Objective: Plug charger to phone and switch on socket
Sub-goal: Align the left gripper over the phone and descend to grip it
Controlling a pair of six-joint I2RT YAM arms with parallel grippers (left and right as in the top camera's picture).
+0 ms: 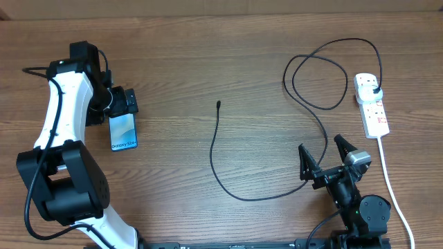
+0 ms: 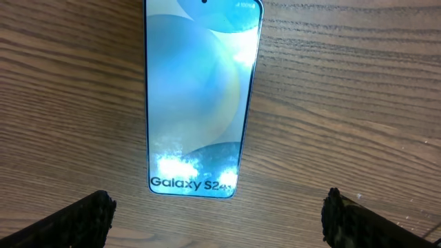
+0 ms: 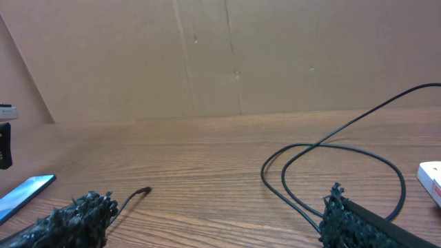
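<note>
The phone [image 1: 124, 131] lies flat at the left, its light blue screen up and its "Galaxy S24" text toward the front; it is in the upper middle of the left wrist view [image 2: 200, 96]. My left gripper [image 1: 127, 105] hovers at its far end, open and empty [image 2: 217, 224]. The charger's black cable [image 1: 220, 176] curves across the middle, with its connector tip [image 1: 218, 104] free on the wood [image 3: 142, 189]. Its white plug [image 1: 374, 88] sits in the white socket strip [image 1: 372, 104] at the far right. My right gripper [image 1: 322, 149] stands open, straddling the cable [image 3: 303, 200], holding nothing [image 3: 217, 217].
The strip's white cord [image 1: 389, 176] runs down the right side past my right arm's base. The cable makes loose loops [image 1: 318, 79] left of the strip. A cardboard wall [image 3: 220, 55] closes off the far edge of the wooden table [image 1: 173, 69].
</note>
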